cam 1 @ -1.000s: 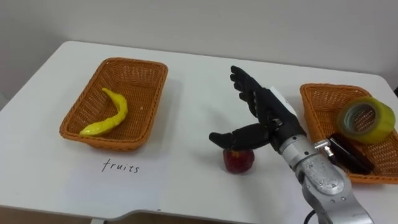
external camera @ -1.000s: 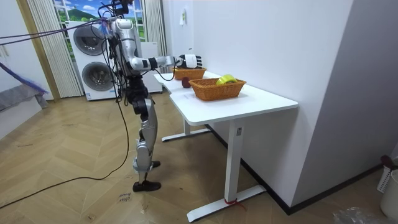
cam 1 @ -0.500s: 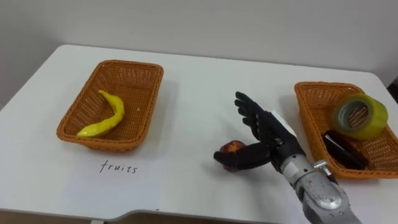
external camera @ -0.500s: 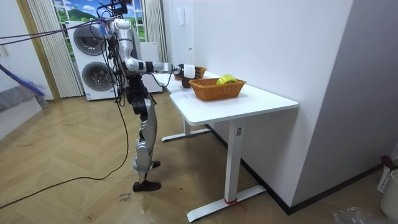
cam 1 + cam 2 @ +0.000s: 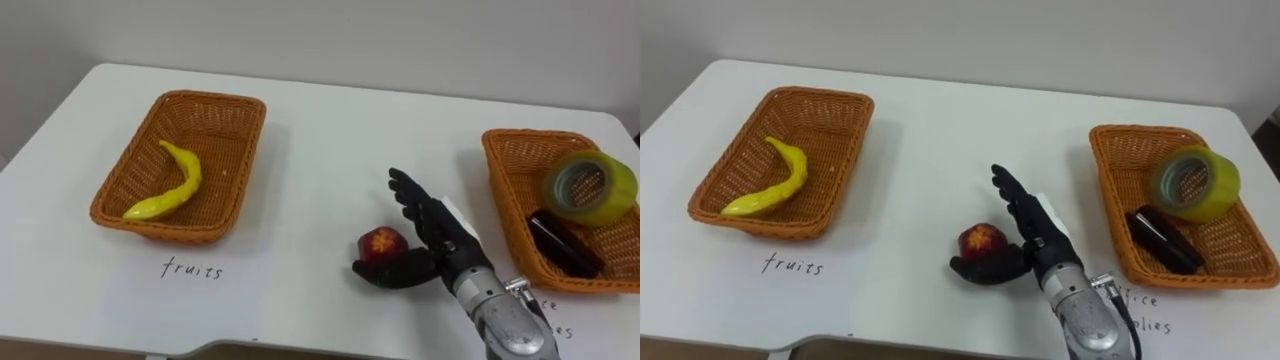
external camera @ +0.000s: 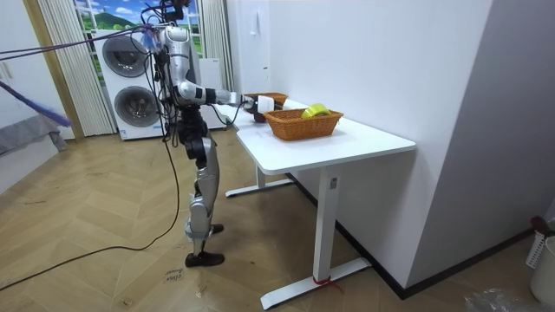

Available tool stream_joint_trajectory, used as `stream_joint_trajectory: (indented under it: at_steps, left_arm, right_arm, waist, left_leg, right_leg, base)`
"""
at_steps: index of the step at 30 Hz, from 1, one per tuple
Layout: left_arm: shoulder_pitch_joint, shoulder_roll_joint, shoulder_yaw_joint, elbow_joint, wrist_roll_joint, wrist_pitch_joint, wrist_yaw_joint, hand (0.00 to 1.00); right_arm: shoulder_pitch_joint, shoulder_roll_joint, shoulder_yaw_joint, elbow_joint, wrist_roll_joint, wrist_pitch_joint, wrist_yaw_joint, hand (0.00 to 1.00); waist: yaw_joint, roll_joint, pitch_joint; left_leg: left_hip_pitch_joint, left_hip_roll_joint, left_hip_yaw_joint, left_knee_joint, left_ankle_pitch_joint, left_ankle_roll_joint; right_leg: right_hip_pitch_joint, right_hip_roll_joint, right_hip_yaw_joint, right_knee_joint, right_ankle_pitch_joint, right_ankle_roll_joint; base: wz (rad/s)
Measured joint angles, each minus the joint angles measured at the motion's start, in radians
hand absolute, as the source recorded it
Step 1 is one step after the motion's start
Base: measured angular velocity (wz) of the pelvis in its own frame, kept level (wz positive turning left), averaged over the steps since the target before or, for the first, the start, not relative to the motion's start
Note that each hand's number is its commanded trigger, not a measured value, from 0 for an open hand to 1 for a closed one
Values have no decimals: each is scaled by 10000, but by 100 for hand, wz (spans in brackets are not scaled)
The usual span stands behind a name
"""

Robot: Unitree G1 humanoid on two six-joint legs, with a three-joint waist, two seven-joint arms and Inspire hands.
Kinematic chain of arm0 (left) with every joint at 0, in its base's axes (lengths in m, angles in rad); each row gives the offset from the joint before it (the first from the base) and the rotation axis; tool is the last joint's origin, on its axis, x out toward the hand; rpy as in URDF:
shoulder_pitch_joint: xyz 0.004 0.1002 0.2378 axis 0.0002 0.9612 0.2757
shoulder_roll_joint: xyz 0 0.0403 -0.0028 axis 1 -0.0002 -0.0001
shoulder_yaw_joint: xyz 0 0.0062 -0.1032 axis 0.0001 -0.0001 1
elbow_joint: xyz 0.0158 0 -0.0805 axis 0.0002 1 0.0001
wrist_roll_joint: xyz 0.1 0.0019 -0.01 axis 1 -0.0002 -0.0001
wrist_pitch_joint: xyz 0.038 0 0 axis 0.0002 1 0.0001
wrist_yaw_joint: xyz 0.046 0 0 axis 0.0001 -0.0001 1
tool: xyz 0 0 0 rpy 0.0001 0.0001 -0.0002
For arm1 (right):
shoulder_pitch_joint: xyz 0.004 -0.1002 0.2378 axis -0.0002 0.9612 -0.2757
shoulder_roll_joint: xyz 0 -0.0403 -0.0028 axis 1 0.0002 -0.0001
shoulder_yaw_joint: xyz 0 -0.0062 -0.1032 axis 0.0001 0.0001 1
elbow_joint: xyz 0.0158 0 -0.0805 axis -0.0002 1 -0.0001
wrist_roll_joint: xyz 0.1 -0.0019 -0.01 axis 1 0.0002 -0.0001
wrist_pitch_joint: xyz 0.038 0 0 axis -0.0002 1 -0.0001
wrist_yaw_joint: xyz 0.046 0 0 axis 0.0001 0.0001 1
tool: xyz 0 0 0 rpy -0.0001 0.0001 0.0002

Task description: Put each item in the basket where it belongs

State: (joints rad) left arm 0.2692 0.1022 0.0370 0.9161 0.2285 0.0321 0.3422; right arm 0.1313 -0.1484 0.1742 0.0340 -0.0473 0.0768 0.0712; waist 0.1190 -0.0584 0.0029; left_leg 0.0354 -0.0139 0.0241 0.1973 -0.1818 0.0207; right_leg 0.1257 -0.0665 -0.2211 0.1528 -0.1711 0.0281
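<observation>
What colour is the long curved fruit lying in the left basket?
Yellow. The banana shows best in the left eye view.

Right basket [image 5: 500,175] cut off, apple [image 5: 382,241] partly behind right hand [image 5: 440,245]

Right hand [image 5: 440,238], fingers [image 5: 408,192] straight, just beside red apple [image 5: 381,241] on white table [image 5: 300,150].

Baskets: two, the left basket [image 5: 228,140] at frame left and the right basket [image 5: 510,170] at the right edge.
Fruit: two pieces, one banana [image 5: 170,190] and one apple [image 5: 382,242].
Office supplies: two items, one tape roll [image 5: 590,187] and one black oblong item [image 5: 563,243].
Handwritten labels: two, the left label [image 5: 194,269] and the right label [image 5: 1137,300].
Table [image 5: 330,150]: one.
</observation>
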Motion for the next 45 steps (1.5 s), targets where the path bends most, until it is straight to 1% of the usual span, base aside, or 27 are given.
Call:
stream_joint_trajectory:
  at_steps: [5, 8, 9, 10, 11, 17, 21, 23, 24, 27, 30, 32, 34, 40, 45]
  left_arm:
    - [62, 3, 0, -1, 9, 0, 1, 0]
    - [200, 5, -17, -14, 21, 0, -18, 0]
    - [263, 5, -12, -21, 26, 2, -32, 0]
    - [299, 6, -11, -31, 37, 2, -48, 0]
    - [330, 9, -9, -32, 83, 3, -92, 0]
    - [532, 27, 2, -20, 212, 14, -409, 0]
    - [575, 26, 2, -19, 213, 34, -407, 0]
    - [602, 29, -6, -21, 221, 42, -407, 0]
    - [634, 34, -5, -32, 281, 52, -407, 0]
    - [641, 33, -8, -42, 279, 77, -407, 0]
    - [700, 33, -4, -43, 275, 120, -406, 0]
    - [727, 32, 4, -40, 273, 121, -407, 0]
    - [737, 32, 24, -23, 270, 120, -408, 0]
    - [696, 27, 163, 65, 197, 117, -410, 0]
    - [715, 13, 175, 64, 197, 118, -410, 0]
  right_arm:
    - [-184, 6, 0, 109, 3, -28, -263, 0]
    - [-369, 0, -4, 404, 29, -108, -300, 0]
    - [-369, 2, -2, 404, 15, -115, -336, 11]
    - [-369, 2, -3, 404, 0, -118, -358, 84]
    - [-369, 1, -6, 404, 4, -134, -383, 100]
    - [-369, -5, -5, 423, -8, -151, -378, 100]
    - [-388, -17, 1, 770, -114, -332, -376, 100]
    - [-520, -37, 1, 949, -435, -435, -394, 100]
    - [-655, -43, 0, 1102, -553, -440, -394, 100]
    - [-683, -99, -1, 1137, -885, -439, -383, 100]
    - [-665, -104, 11, 1136, -900, -432, -273, 100]
    - [-649, -111, 9, 1136, -845, -430, -247, 100]
    - [-621, -139, 10, 1159, -804, -430, -244, 100]
    - [-618, -198, 0, 1301, -817, -441, -251, 100]
    - [-623, -232, 0, 1302, -892, -444, -249, 100]
  waist:
    - [9, -27, 8]
    - [14, -82, 33]
    - [19, -97, 32]
    - [22, -101, 30]
    - [-1, -100, 30]
    - [23, -100, 29]
    - [39, -111, 30]
    - [63, -117, 32]
    - [66, -131, 27]
    - [104, -186, 5]
    - [94, -232, -18]
    - [93, -240, -20]
    - [105, -223, 12]
    - [100, -196, 32]
    - [106, -149, 30]
  left_leg:
    - [-77, -1, -11, -3, -4, 3]
    - [-89, -4, -34, -4, -5, 3]
    - [-90, -5, -38, -3, -8, 3]
    - [-89, -4, -38, -1, -10, 4]
    - [-94, -9, -67, 11, -13, 5]
    - [-110, -16, -242, 40, -15, 1]
    - [-112, -25, -310, 63, -14, -1]
    - [-158, -31, -324, 94, -13, -3]
    - [-173, -33, -322, 93, -12, -4]
    - [-244, -49, -341, 115, -9, -4]
    - [-232, -54, -338, 96, -9, -3]
    - [-203, -53, -342, 94, -9, -2]
    - [-62, -53, -342, 72, -9, -2]
    - [41, -54, -385, 11, -12, -1]
    - [-4, -57, -399, 61, -12, -2]
  right_leg:
    - [-62, -3, -33, -5, -1, 3]
    - [-63, -2, -36, -26, -3, 5]
    - [-65, -2, -34, -28, -5, 9]
    - [-66, -2, -33, -28, -5, 9]
    - [-66, -3, -45, -29, -6, 9]
    - [-28, 1, -116, -12, -6, 9]
    - [25, 5, -137, -11, -5, 9]
    - [3, 3, -170, -12, -5, 9]
    - [-16, 3, -177, -16, -5, 9]
    - [-60, -13, -259, -31, -6, 9]
    - [-48, -19, -304, -22, -5, 9]
    - [-30, -19, -307, -20, -5, 9]
    - [86, -20, -306, -21, -5, 10]
    - [188, -17, -300, -22, -5, 10]
    - [173, -16, -318, -20, -5, 10]
  base:
    - [0]
    - [0]
    - [0]
    - [0]
    - [0]
    - [5]
    - [6]
    - [0]
    - [0]
    - [3]
    - [4]
    - [0]
    - [0]
    - [0]
    - [0]
